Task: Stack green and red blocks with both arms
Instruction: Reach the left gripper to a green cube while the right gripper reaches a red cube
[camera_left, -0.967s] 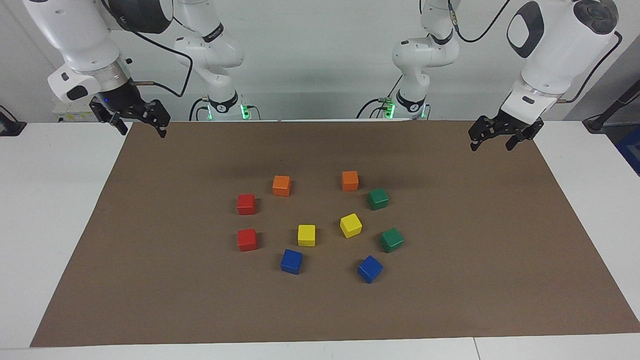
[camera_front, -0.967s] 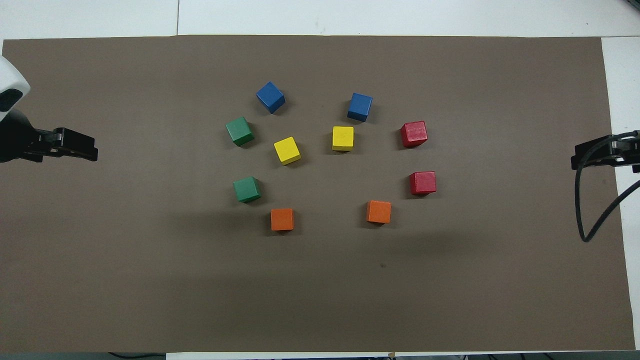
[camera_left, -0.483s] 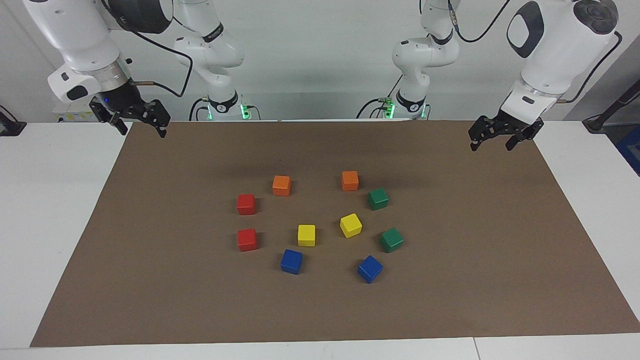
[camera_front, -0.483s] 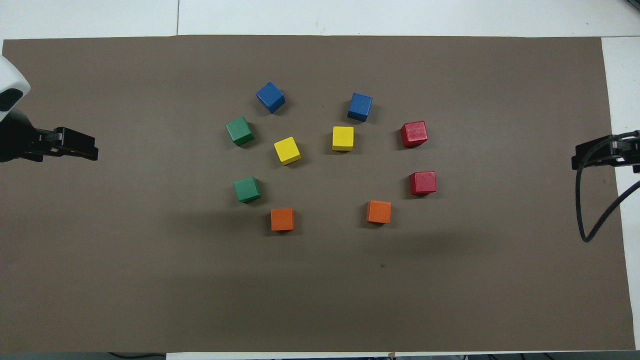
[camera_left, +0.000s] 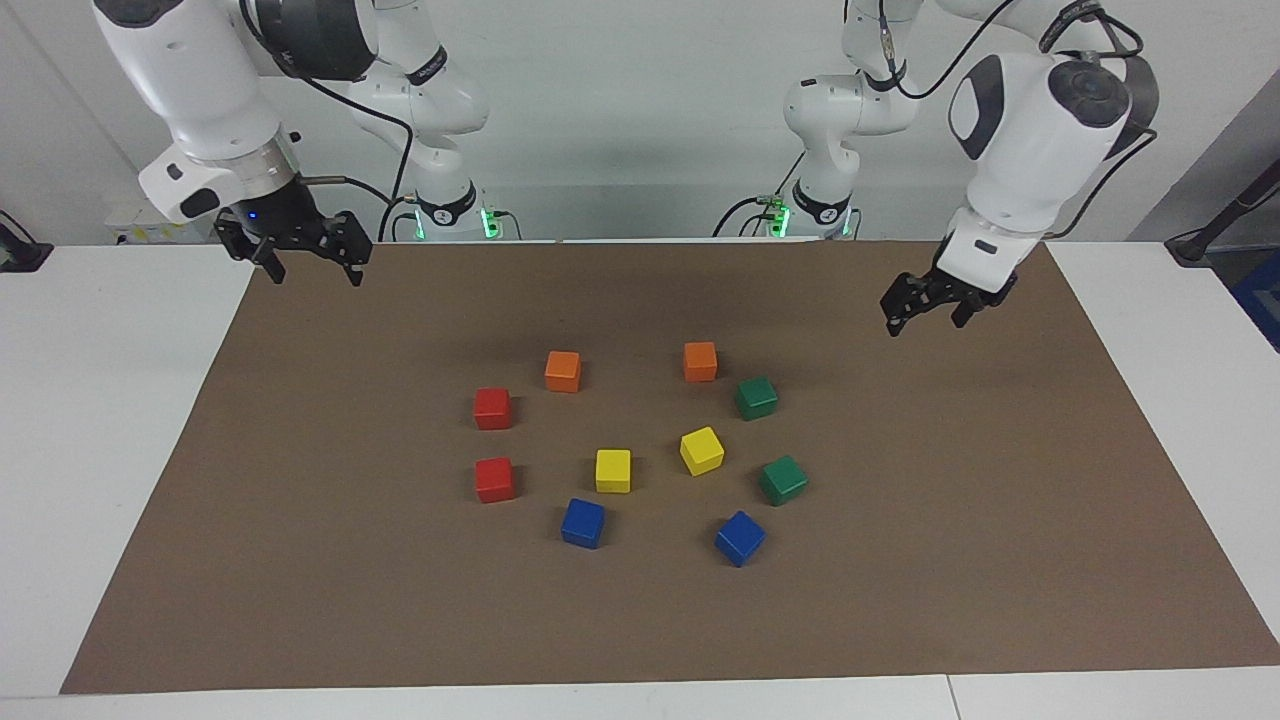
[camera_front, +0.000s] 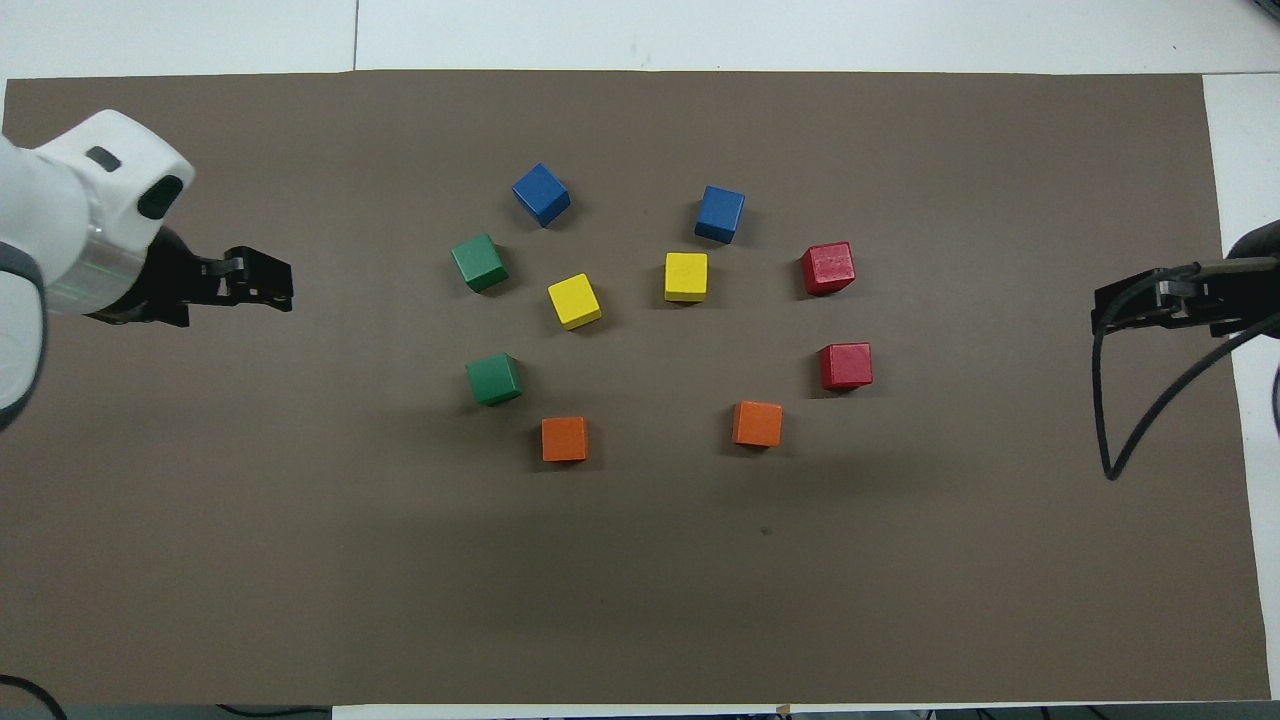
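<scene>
while both end effectors (camera_left: 927, 312) (camera_left: 313, 259) hang open and empty, green (camera_left: 757, 397) and red blocks (camera_left: 492, 408) lie between them.

mat (camera_left: 1000, 500): brown, matt, paper-like | table (camera_left: 100, 400): white, smooth | green and red blocks (camera_left: 757, 398): painted, slight sheen | arms (camera_left: 1030, 130): glossy white plastic shells, blk cables

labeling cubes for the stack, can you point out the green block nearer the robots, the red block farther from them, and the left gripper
green block nearer the robots (camera_left: 757, 397): facing view, its top face
red block farther from the robots (camera_left: 494, 479): facing view, its top face
left gripper (camera_left: 925, 311): facing view, midway between its open fingers
</scene>
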